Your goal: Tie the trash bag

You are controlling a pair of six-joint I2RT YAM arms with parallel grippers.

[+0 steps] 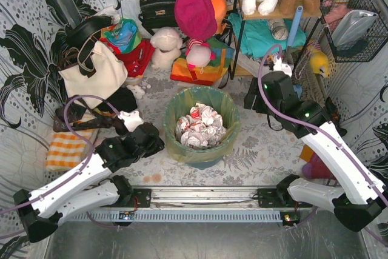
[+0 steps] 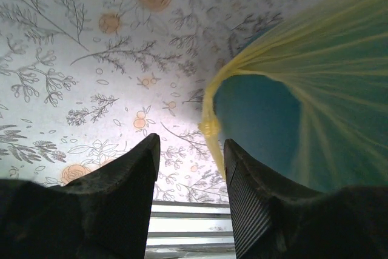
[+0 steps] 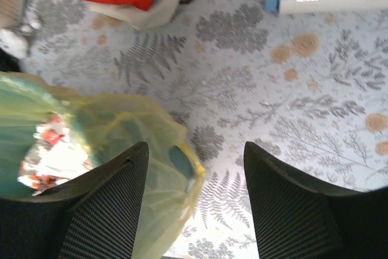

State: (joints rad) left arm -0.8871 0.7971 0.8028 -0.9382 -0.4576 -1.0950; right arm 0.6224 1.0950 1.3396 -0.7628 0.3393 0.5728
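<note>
The trash bag (image 1: pixel 173 112) is thin yellow-green plastic lining the round teal bin (image 1: pixel 205 161), folded over its rim, with crumpled paper (image 1: pixel 200 125) inside. My left gripper (image 1: pixel 157 142) sits low at the bin's left side. In the left wrist view, my left gripper (image 2: pixel 191 144) is open and a bunched edge of the trash bag (image 2: pixel 209 124) hangs just ahead of the gap, near the right finger. My right gripper (image 1: pixel 252 99) is at the bin's right rear. In the right wrist view, my right gripper (image 3: pixel 195 148) is open above a loop of the trash bag (image 3: pixel 189 161).
A cream tote bag with black straps (image 1: pixel 94 74) stands at the back left, with soft toys and bags (image 1: pixel 194 34) behind the bin. An orange checked cloth (image 1: pixel 66 150) lies left of my left arm. A shelf (image 1: pixel 267 28) and a wire basket (image 1: pixel 354 25) stand at the back right.
</note>
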